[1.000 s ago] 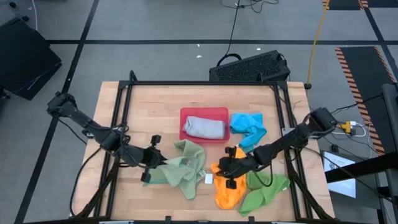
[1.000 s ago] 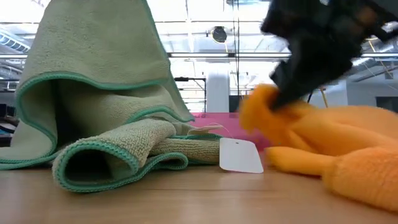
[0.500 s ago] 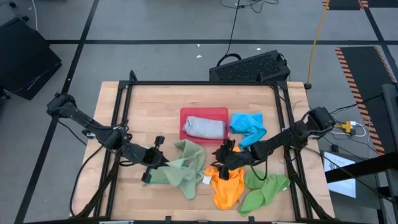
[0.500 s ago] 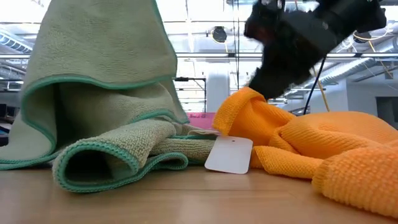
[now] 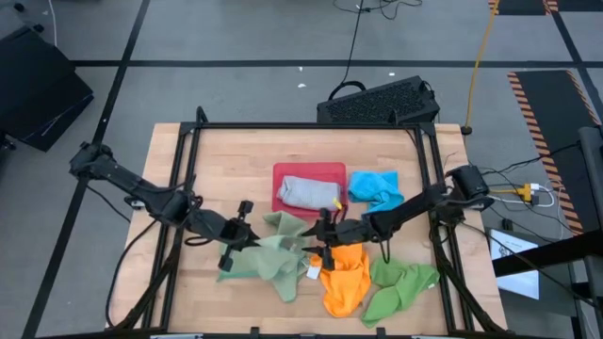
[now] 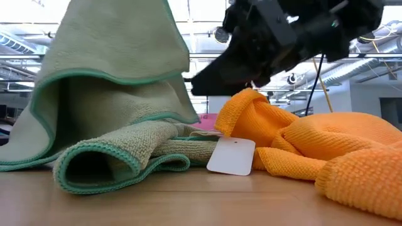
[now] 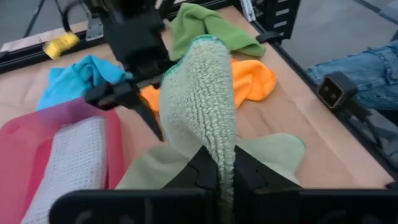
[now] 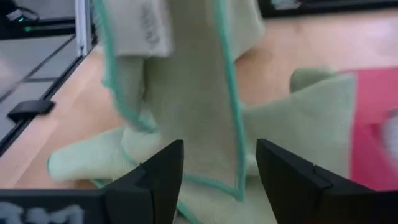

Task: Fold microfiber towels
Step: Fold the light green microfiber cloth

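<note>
Lying folded inside the red tray (image 5: pixel 327 174) near mid-table — a grey-blue towel (image 5: pixel 307 193), long axis running left to right across the tray. Just right of the tray, crumpled bright blue towel (image 5: pixel 376 190) on the wooden table (image 5: pixel 236 155); black case (image 5: pixel 379 101) beyond the far edge, grey floor with cables all round, and in the low view a bright hall with overhead beams. Clenched on a sage green towel (image 7: pixel 202 99) and lifting one edge upright off the heap: left gripper (image 5: pixel 238 250), at front left of centre, the rest of the cloth spread on the wood. Hovering between that towel and the orange towel (image 5: pixel 345 278), right gripper (image 8: pixel 217 165) with fingers spread, grasping nothing. Bunched at front right beside the orange one — bright green towel (image 5: pixel 400 287); white tag (image 6: pixel 231 156) lying against the orange cloth
</note>
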